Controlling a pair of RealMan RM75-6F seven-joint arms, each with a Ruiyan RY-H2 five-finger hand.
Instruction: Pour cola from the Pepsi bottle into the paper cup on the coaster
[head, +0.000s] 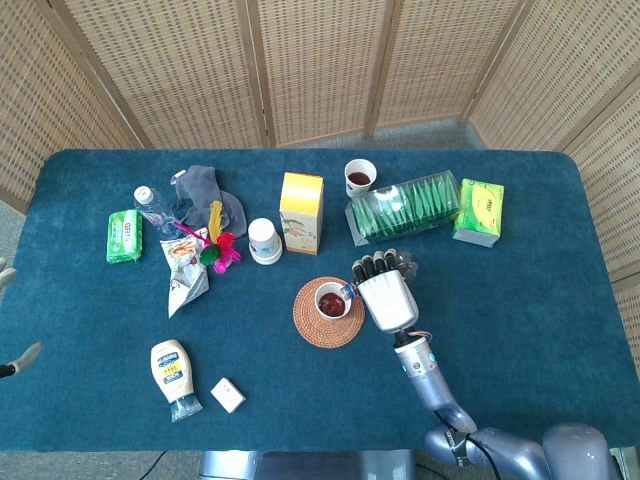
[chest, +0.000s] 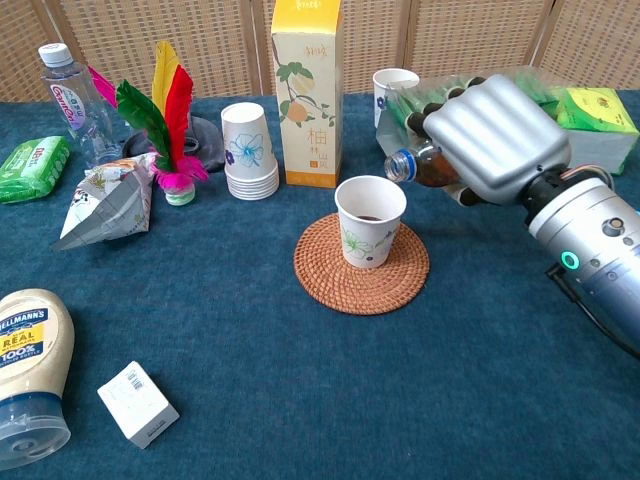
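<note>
A white paper cup (chest: 371, 220) (head: 332, 300) with a floral print stands on the round woven coaster (chest: 361, 265) (head: 326, 314); dark cola fills its lower part. My right hand (chest: 492, 139) (head: 388, 296) grips the Pepsi bottle (chest: 425, 167) (head: 348, 291), which lies nearly level with its open mouth pointing left, just right of the cup's rim and a little above it. No stream runs from it. Most of the bottle is hidden inside the hand. My left hand's fingertips show only at the left edge of the head view.
Behind the coaster stand a yellow juice carton (chest: 305, 92), a stack of paper cups (chest: 249, 151) and another cup of cola (head: 360, 177). Green packets (head: 404, 208) and a tissue box (head: 478, 211) lie behind my hand. Feather toy, water bottle, mayonnaise (chest: 30, 357) and small box (chest: 138, 403) sit left.
</note>
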